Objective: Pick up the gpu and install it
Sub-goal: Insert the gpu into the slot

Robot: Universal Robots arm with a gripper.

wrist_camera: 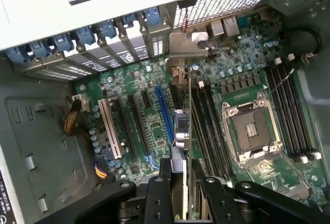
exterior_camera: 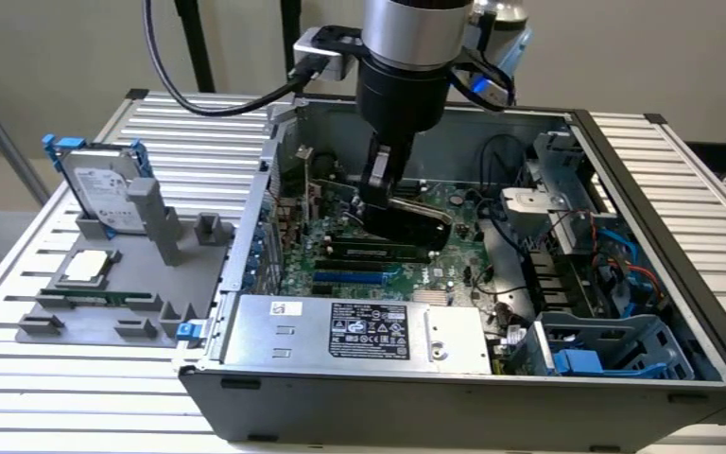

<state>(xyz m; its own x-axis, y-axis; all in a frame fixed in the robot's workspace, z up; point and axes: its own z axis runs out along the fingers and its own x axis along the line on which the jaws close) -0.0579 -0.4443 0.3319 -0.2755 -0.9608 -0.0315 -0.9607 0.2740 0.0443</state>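
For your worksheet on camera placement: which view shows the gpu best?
The exterior view: the gpu shows its dark face, held by the gripper above the motherboard. The wrist view catches it edge-on, plus its silver bracket.

Above the gripper (exterior_camera: 384,194), a black barrel (exterior_camera: 404,95) is topped by a silver cylinder (exterior_camera: 414,33). Black cables (exterior_camera: 174,66) are looped beside it. The black fingers (wrist_camera: 165,188) are studded with round pivot screws (wrist_camera: 210,179).

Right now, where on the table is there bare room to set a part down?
Bare slats: the table in front of the grey fixture, at the exterior view's left, and beside the case at its right. Crowded: inside the case, where the gripper holds the gpu over the motherboard.
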